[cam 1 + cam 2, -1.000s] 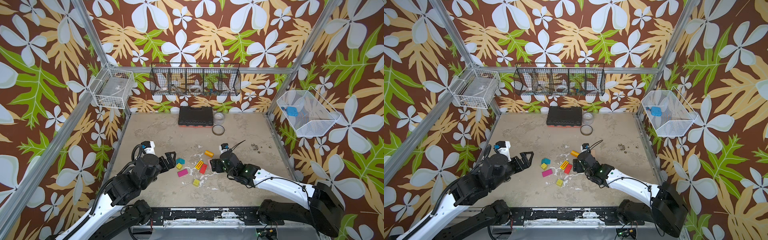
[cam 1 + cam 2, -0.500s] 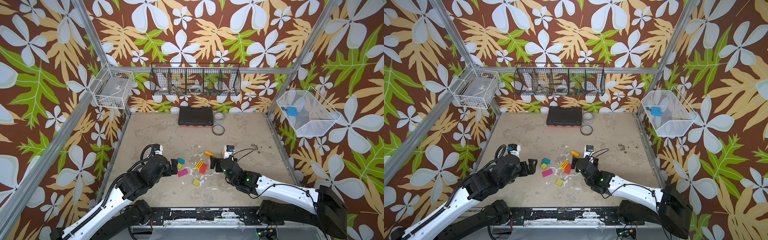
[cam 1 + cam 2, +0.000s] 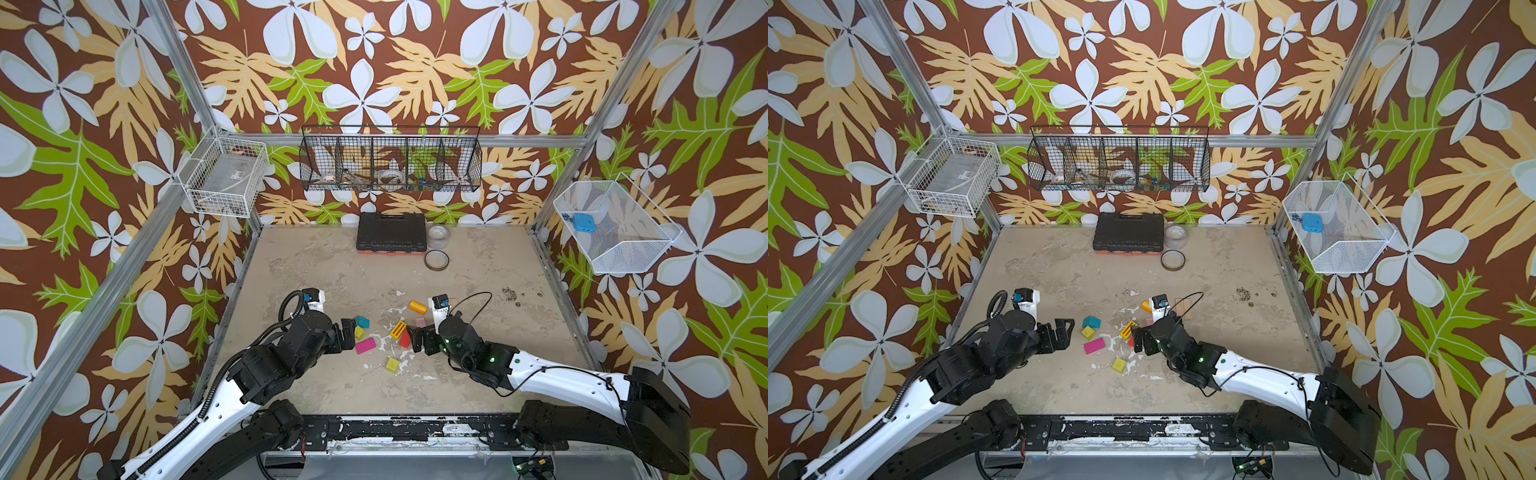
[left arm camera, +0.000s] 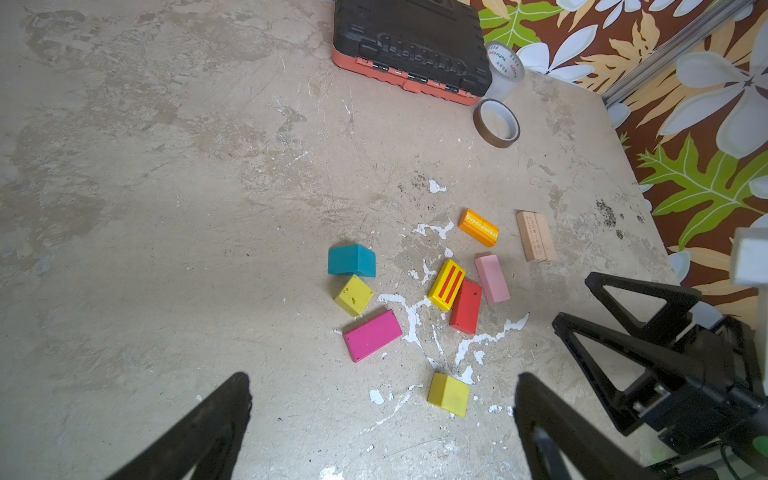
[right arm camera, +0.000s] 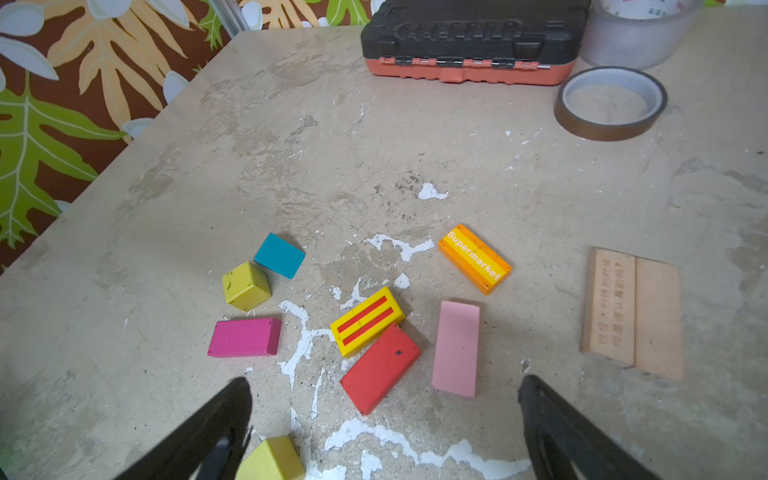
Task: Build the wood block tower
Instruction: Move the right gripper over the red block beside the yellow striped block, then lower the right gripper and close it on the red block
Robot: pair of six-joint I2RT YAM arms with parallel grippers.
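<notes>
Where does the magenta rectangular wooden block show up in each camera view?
In a top view: magenta rectangular wooden block, flat, on the cluster's left side.
In a top view: same place.
Left wrist: visible, lying flat.
Right wrist: visible, lying flat.
Landmark: yellow-green wooden cube between it and the teal roof-shaped block.

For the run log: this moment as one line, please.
phase: pre-grasp | left gripper: open, empty | right gripper: open, empty | blocks: scattered on table, no tower yet

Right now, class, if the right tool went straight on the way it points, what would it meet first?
Most likely the red block, lying just ahead of the open right tool, in line with its gap, though depth is unclear.
</notes>
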